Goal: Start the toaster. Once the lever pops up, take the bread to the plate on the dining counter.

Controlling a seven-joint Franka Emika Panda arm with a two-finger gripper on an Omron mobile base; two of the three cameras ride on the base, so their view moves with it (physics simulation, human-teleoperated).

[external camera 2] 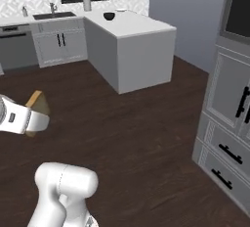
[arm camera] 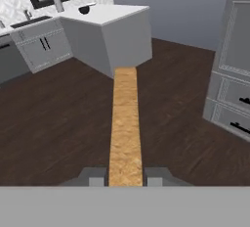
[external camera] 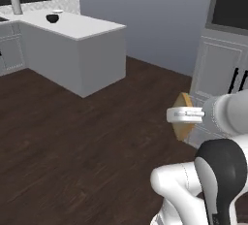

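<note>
Bread (arm camera: pixel 125 123) sits edge-on, clamped in our pincer (arm camera: pixel 125 176) (light, stiff, crumbly); we judge that a gentle hold on its flat faces suits it

The bread (external camera 2: pixel 39 104) sits pinched edge-on in the fingers (external camera 2: pixel 40 121) above the dark wood floor (external camera 2: pixel 136 138).

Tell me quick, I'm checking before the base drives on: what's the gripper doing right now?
Gripper: closed on the bread, slice held edge-on between the fingers.
</note>
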